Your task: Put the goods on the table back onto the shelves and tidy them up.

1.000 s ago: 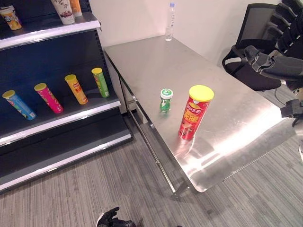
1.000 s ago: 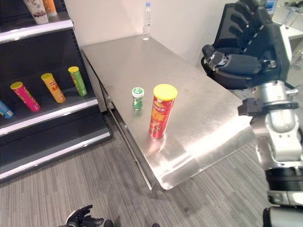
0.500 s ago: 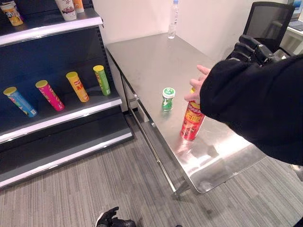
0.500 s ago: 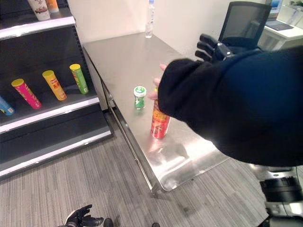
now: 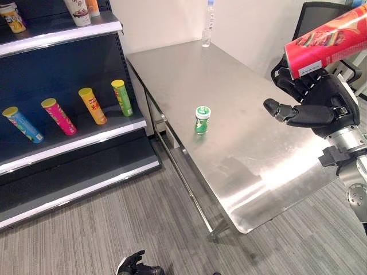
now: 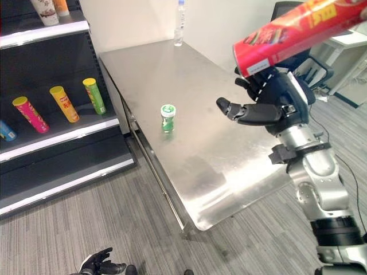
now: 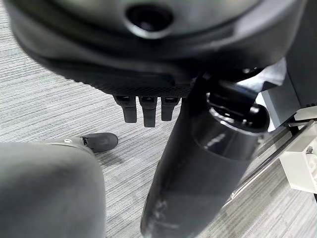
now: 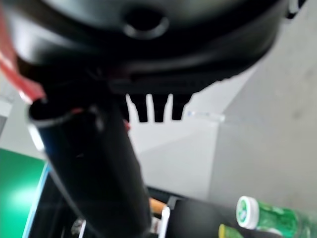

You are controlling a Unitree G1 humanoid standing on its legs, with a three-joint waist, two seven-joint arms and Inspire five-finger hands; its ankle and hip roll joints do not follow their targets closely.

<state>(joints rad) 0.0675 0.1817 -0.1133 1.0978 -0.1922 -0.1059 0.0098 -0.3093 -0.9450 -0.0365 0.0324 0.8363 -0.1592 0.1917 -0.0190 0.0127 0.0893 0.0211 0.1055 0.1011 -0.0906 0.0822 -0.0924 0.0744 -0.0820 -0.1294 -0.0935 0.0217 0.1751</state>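
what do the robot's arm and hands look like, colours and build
The right hand is dark, almost black, with chunky segmented fingers and a stout thumb, set on a silver-grey metal arm built of rounded cylindrical sections with a dark clamp at the wrist. The left hand, low over the carpet, is the same dark colour with a white patch beside it.

The tabletop (image 5: 189,74) is brushed metal, smooth and shiny with soft glare. On it stands a small green jar (image 5: 201,120) of glossy plastic. Beside the tabletop, the floor (image 5: 114,229) is matt ribbed grey carpet. The red can (image 6: 287,34) above looks glossy.
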